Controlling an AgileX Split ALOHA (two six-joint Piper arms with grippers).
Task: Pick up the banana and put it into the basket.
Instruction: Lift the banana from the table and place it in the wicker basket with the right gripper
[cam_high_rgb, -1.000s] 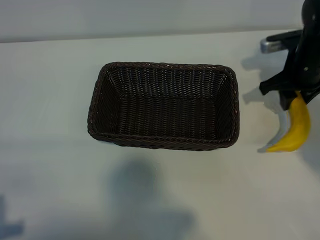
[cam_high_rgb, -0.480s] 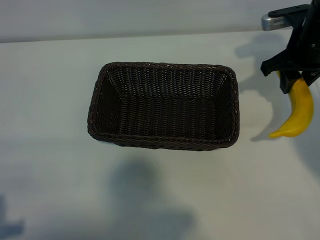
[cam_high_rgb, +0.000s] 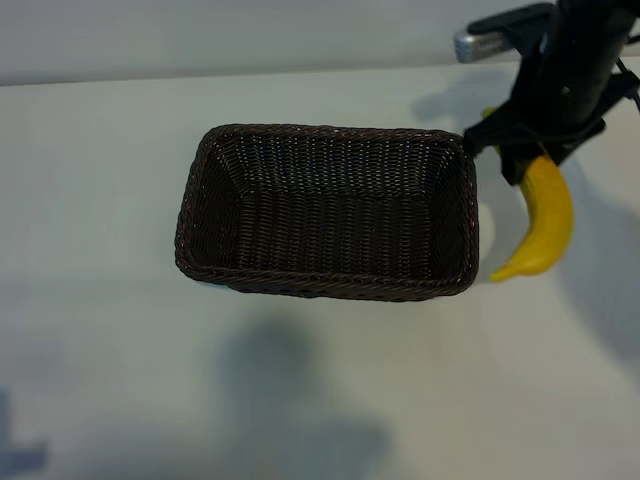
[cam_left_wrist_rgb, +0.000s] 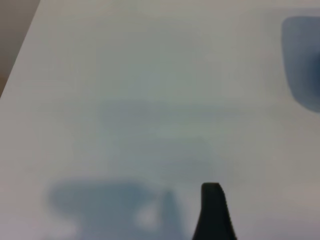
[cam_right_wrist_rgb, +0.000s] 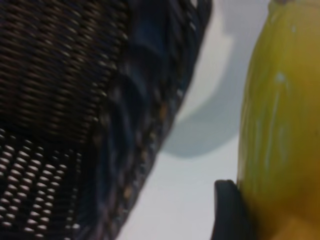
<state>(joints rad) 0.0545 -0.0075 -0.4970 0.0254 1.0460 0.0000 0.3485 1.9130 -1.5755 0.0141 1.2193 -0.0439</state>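
Observation:
The dark brown wicker basket (cam_high_rgb: 330, 131) stands empty in the middle of the white table. Just off its right end, near the back corner, my right gripper (cam_high_rgb: 533, 156) is shut on the upper part of the yellow banana (cam_high_rgb: 546, 215). The banana hangs curved below the gripper, above the table, its tip close to the basket's right rim. In the right wrist view the banana (cam_right_wrist_rgb: 280, 125) presses against a black finger (cam_right_wrist_rgb: 227, 212), with the basket's braided rim (cam_right_wrist_rgb: 145, 130) beside it. My left arm is out of the exterior view; its wrist view shows one black finger (cam_left_wrist_rgb: 214, 212) over bare table, holding nothing.
The white table (cam_high_rgb: 100, 330) stretches all round the basket, with soft shadows at the front. A silver-grey part of the right arm (cam_high_rgb: 482, 44) juts out at the back right. The table's edge (cam_left_wrist_rgb: 20, 55) shows in the left wrist view.
My right gripper has lifted the banana off the table and carried it left, from the far right edge to just beside the basket's right end.

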